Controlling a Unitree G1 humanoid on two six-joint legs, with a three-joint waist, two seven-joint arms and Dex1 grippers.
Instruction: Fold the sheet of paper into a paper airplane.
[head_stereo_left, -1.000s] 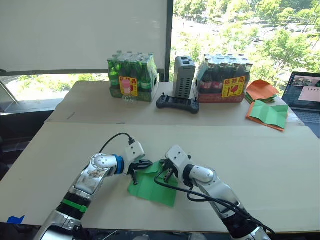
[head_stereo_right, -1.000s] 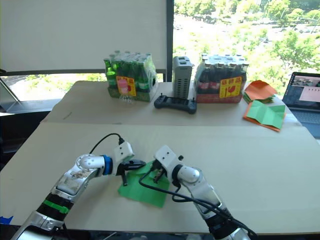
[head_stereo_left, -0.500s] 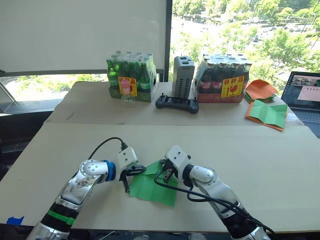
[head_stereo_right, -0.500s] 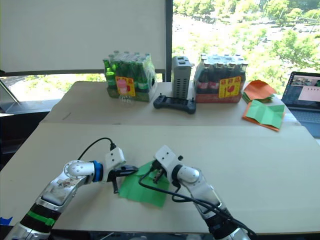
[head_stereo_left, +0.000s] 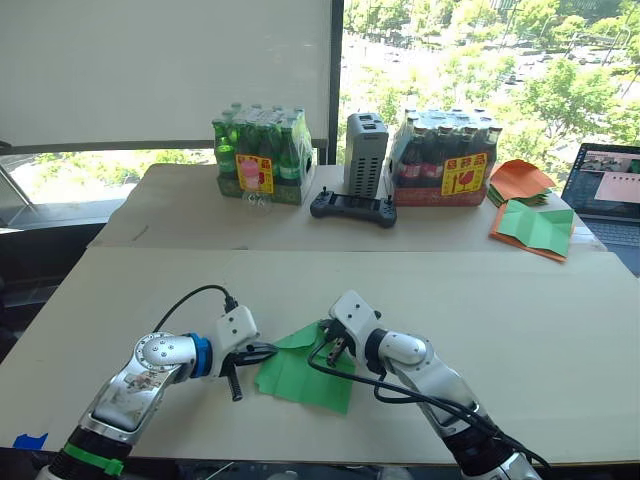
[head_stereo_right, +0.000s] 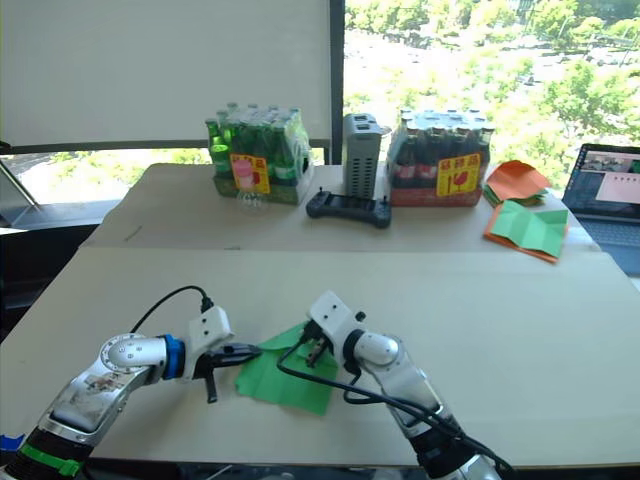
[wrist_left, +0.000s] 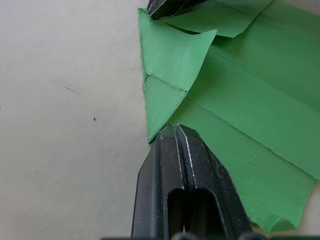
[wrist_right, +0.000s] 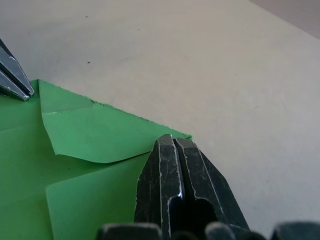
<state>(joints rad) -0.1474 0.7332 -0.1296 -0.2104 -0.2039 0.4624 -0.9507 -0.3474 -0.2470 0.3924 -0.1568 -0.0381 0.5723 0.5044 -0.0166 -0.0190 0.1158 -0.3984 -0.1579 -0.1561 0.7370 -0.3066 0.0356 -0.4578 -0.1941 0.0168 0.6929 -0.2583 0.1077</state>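
The green paper lies on the near part of the counter, partly folded, with a corner flap turned over at its far end and crease lines running along it. The left gripper is clenched, its fingertips closed together at the paper's left edge; whether paper is caught between them cannot be told. The right gripper is also clenched, pressing down on the paper's far corner beside the folded flap. At the back of the counter stand two bottle packs, a grey box and a controller, with orange and green sheets far right.
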